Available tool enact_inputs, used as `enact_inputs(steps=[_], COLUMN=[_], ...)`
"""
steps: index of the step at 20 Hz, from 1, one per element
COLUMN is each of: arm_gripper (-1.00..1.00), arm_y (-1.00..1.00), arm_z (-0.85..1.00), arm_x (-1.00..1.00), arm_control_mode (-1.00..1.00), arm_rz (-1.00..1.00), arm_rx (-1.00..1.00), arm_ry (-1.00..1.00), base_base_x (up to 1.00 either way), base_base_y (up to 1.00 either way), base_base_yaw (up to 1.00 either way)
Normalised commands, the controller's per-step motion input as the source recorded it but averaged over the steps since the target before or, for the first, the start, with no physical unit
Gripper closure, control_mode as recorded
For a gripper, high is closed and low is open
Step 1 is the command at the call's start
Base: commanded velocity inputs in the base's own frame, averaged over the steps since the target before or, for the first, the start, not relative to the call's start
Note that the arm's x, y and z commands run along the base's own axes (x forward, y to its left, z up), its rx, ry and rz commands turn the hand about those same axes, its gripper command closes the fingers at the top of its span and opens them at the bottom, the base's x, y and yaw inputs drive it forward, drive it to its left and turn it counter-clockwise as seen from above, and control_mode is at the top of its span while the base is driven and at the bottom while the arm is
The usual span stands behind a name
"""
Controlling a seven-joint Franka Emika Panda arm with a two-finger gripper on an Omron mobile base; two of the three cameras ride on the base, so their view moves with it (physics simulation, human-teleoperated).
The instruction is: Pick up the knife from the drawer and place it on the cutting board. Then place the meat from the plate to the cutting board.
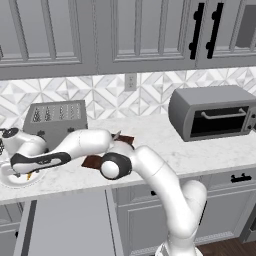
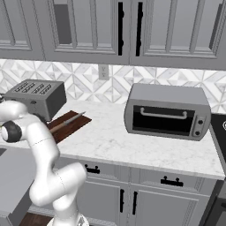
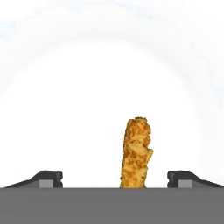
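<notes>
Meat, hand view: orange-brown strip (image 3: 137,153) standing lengthwise between the two finger tips, nearer the right one, touching neither
Gripper, hand view: gripper (image 3: 115,178) open wide, tips (image 3: 50,178) spread to either side of the meat, nothing held
Plate, hand view: white plate (image 3: 87,87) under the meat, rim curving across the top
Drawer, left base view: grey drawer (image 1: 70,225) pulled out below the table edge, under the plate
Plate, left base view: white rim (image 1: 15,181) at the table's left end, just left of the cutting board; arm's hand low over it
Meat, left base view: small orange bit (image 1: 29,175) on the plate, under the hand
Cutting board, left base view: dark reddish-brown (image 1: 92,161), mostly hidden by the arm, in front of the toaster (image 1: 55,120)
Cutting board, right base view: board (image 2: 70,125) on the table (image 2: 123,141), right of the toaster
Knife, right base view: knife (image 2: 66,122) lying on the cutting board, tan handle toward the arm, blade toward the toaster oven (image 2: 167,111)
</notes>
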Motion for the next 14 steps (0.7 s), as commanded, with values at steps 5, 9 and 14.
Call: enact_inputs(steps=[5, 9, 14], arm_gripper=[-1.0, -1.0, -1.0], arm_y=[0.0, 0.0, 0.0], arm_z=[-0.36, -0.55, -0.27], arm_x=[0.0, 0.0, 0.0], arm_control_mode=[-1.0, -1.0, -1.0], arm_rz=[0.0, 0.0, 0.0], arm_rx=[0.0, 0.0, 0.0], arm_ry=[0.0, 0.0, 0.05], base_base_x=[0.0, 0.0, 0.0], base_base_y=[0.0, 0.0, 0.0], base_base_yaw=[0.0, 0.0, 0.0])
